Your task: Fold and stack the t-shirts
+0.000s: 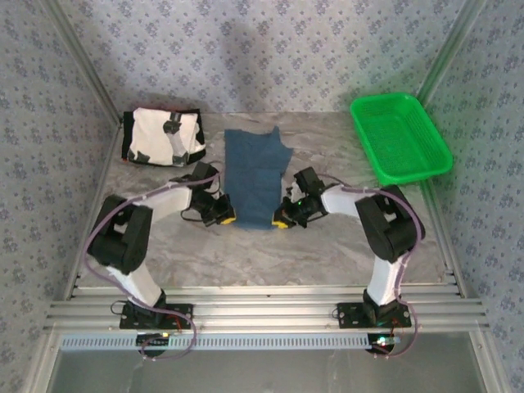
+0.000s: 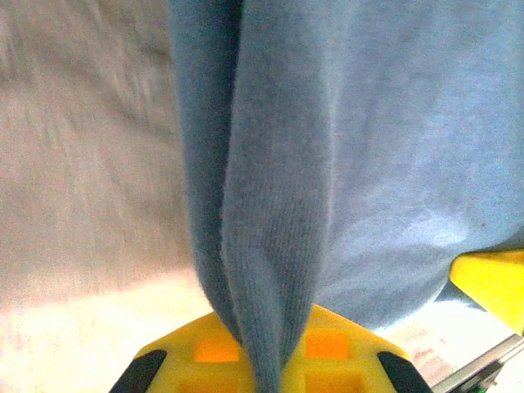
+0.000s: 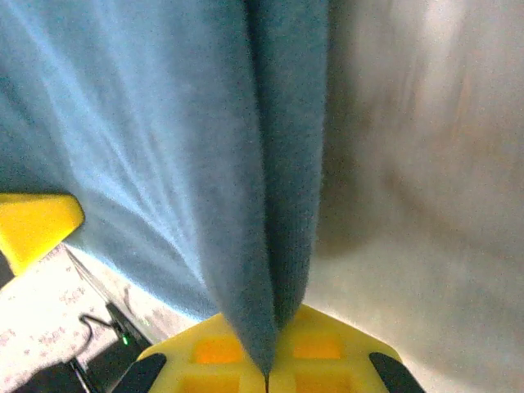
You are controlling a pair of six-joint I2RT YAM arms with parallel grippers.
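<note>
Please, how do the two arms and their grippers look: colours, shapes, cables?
The left arm and right arm have white links, bulky black joints and black bases. A thin pale cable loops along each. The left gripper and right gripper are black with yellow fingers.

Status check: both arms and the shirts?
Grippers: left gripper shut on teal shirt near-left corner, right gripper shut on its near-right corner. Then cream shirt far left, apart. Only green basket far right, off the path.

Bare table lay open along the near edge; the green basket and cream-white shirt blocked the far corners.
</note>
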